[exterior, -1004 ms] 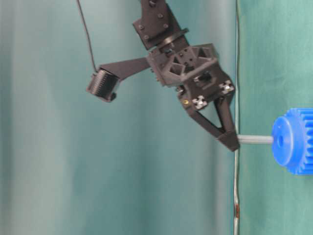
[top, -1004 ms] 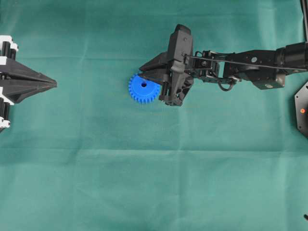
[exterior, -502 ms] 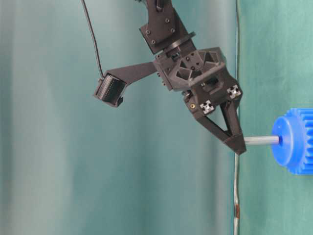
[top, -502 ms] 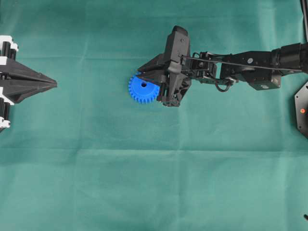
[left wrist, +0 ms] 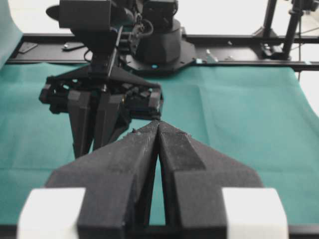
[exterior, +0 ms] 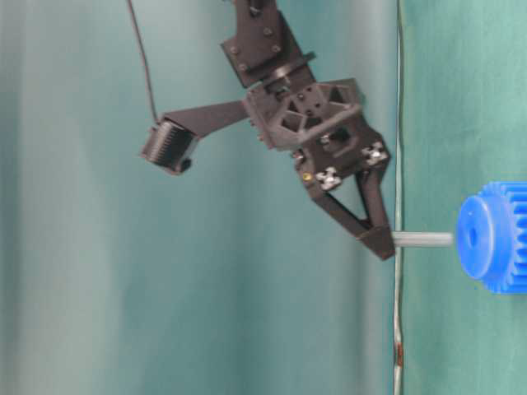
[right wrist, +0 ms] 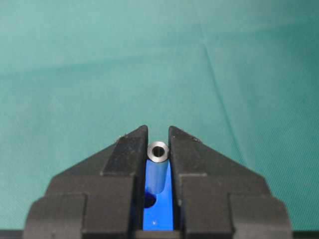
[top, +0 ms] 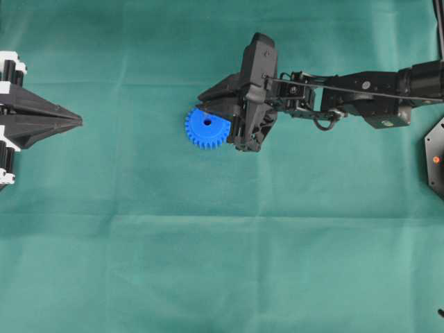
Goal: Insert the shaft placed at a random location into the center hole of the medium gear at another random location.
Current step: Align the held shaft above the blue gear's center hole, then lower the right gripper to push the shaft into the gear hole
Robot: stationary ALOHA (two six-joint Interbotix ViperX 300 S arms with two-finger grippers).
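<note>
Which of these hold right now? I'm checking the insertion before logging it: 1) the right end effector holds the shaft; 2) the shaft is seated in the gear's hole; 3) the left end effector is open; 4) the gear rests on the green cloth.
1. True: the right end effector is shut on the shaft.
2. False: in the table-level view the shaft's tip is just short of the medium gear, with the center hole uncovered.
3. False: the left end effector is shut, holding nothing, far from the gear.
4. True: the gear lies flat on the green cloth.
</note>
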